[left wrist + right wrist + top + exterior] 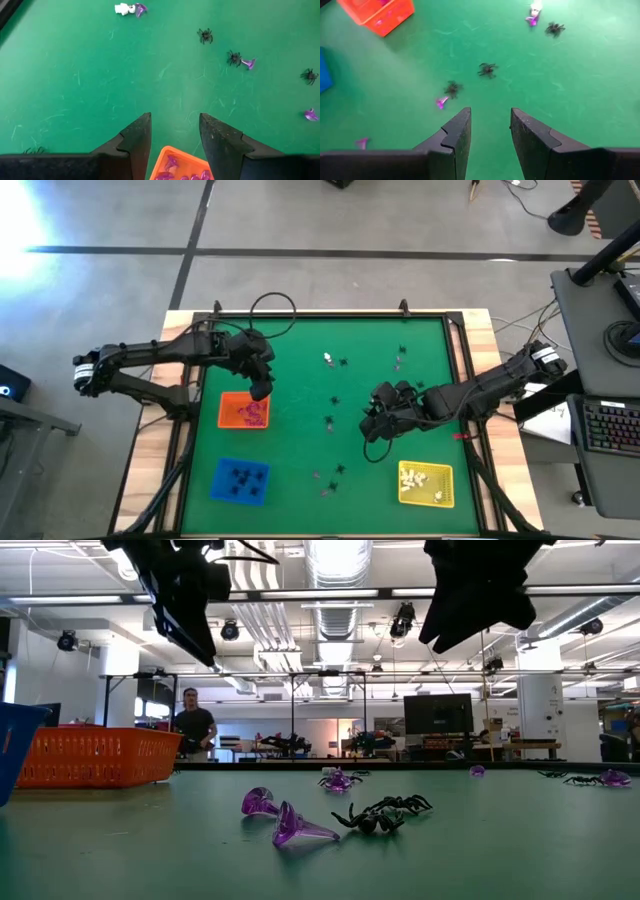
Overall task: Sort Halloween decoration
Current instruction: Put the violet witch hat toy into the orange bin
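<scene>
Purple trinkets [182, 172] in orange tray [172, 152] beneath open left claw [175, 135]

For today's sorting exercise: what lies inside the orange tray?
The orange tray holds several pinkish-purple trinkets; the left wrist view shows a few at its edge. The left gripper, open, hangs over one corner, covering part of the tray, so a full count is impossible.
</scene>
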